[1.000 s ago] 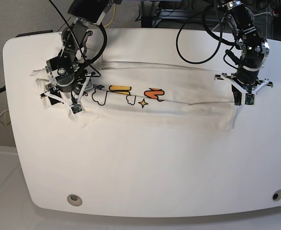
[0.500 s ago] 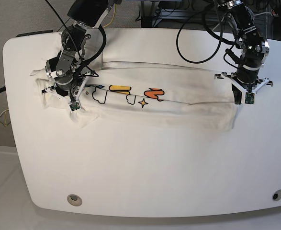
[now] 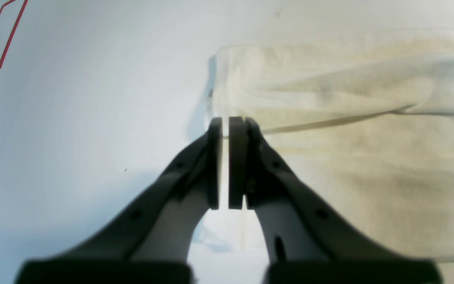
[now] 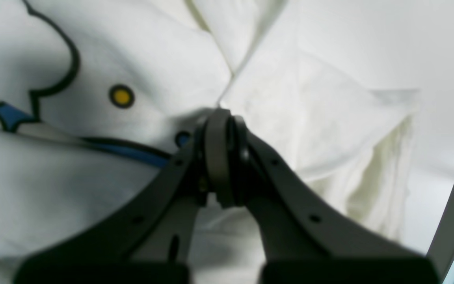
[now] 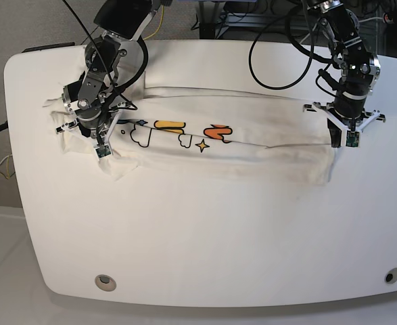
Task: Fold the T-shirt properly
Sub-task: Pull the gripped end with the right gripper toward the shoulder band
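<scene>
The right tool [image 4: 223, 157] is now clamping shut on a bunched fold of the T-shirt [image 5: 232, 145], having snapped closed from wide open a moment ago (right beside the cloud print). The left tool [image 3: 227, 163] is staying closed at the shirt's other end, apparently pinching its edge. The shirt is lying along the tabletop's [image 5: 205, 237] far edge, so both ends look ready for lifting.
</scene>
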Robot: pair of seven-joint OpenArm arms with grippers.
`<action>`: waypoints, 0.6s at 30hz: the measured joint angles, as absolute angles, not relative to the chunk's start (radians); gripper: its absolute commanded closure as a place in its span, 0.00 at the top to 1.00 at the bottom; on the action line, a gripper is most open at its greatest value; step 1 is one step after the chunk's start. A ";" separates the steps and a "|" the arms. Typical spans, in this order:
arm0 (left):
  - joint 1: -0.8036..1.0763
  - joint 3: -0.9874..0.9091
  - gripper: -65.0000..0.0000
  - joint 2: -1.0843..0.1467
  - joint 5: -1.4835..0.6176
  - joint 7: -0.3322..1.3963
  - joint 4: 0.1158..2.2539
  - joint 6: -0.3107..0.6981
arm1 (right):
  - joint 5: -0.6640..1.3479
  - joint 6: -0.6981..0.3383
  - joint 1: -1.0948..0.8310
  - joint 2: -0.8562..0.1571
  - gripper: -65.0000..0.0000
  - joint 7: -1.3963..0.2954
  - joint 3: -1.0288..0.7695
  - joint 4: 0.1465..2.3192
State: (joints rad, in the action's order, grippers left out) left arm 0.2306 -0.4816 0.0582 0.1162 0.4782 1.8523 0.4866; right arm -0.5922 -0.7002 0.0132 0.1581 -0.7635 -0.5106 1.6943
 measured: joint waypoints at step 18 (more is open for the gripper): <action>0.231 -0.482 0.04 0.058 0.116 0.478 1.852 0.486 | -0.599 -0.701 0.009 0.159 0.00 -0.770 -0.508 1.769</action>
